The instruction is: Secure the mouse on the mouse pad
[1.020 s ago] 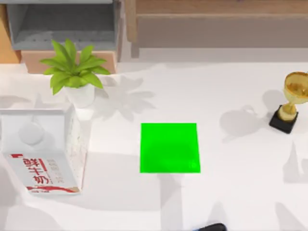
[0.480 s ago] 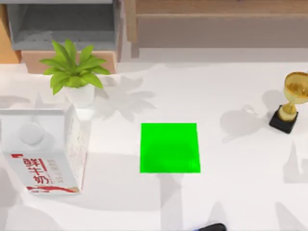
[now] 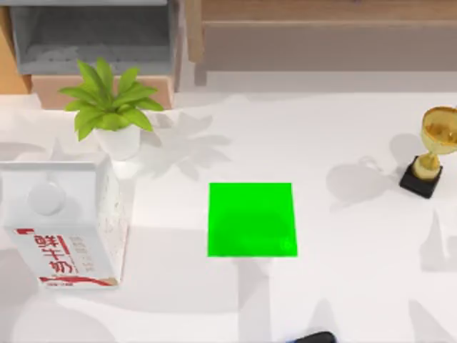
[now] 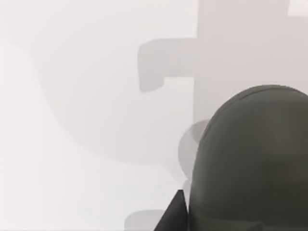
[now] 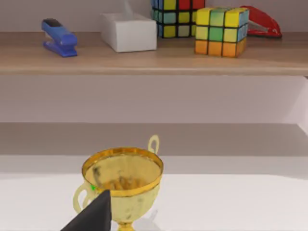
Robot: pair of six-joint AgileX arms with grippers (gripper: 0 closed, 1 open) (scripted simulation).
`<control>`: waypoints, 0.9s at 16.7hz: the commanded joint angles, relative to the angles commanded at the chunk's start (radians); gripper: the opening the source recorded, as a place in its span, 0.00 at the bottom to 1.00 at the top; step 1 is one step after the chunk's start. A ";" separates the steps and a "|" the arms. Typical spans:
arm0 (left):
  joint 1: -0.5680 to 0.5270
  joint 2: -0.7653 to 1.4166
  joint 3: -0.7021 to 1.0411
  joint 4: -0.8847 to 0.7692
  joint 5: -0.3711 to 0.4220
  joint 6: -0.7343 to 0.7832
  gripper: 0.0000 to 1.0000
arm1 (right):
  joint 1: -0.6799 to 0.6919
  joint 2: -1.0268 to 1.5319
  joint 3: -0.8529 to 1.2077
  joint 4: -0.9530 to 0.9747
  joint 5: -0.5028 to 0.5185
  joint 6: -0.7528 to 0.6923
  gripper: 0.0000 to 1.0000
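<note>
The mouse pad [image 3: 252,219] is lying flat near the middle of the white counter [image 3: 357,286], with nothing on it. A dark thing [image 3: 314,337], maybe the mouse, is peeking in at the near edge of the counter, apart from the pad; you cannot tell for sure what it is.

A milk carton [image 3: 64,225] is standing well to the left of the pad, and a small plant [image 3: 111,107] in a white pot is sitting just behind the carton. A gold trophy [image 3: 434,150] is standing far off by the right edge.

Your right claw is looking straight at the trophy [image 5: 122,180], which is sitting close in front of it. A dark tip [image 5: 94,214] is poking up before the cup, but you cannot tell how wide the claw is. Behind the trophy a shelf [image 5: 154,60] is holding a blue stapler [image 5: 58,37], a white box [image 5: 129,31], two colour cubes [image 5: 221,30] and a red stapler [image 5: 262,21].

Your left claw is hanging over bare counter [image 4: 96,96]. A big dark round shape [image 4: 250,159] is sitting right by it, and you cannot tell how wide this claw is either.
</note>
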 joint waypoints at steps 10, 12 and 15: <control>0.002 -0.104 0.148 -0.249 0.000 -0.005 0.00 | 0.000 0.000 0.000 0.000 0.000 0.000 1.00; -0.001 -0.104 0.152 -0.250 0.001 0.003 0.00 | 0.000 0.000 0.000 0.000 0.000 0.000 1.00; -0.029 -0.107 0.192 -0.260 0.007 0.087 0.00 | 0.000 0.000 0.000 0.000 0.000 0.000 1.00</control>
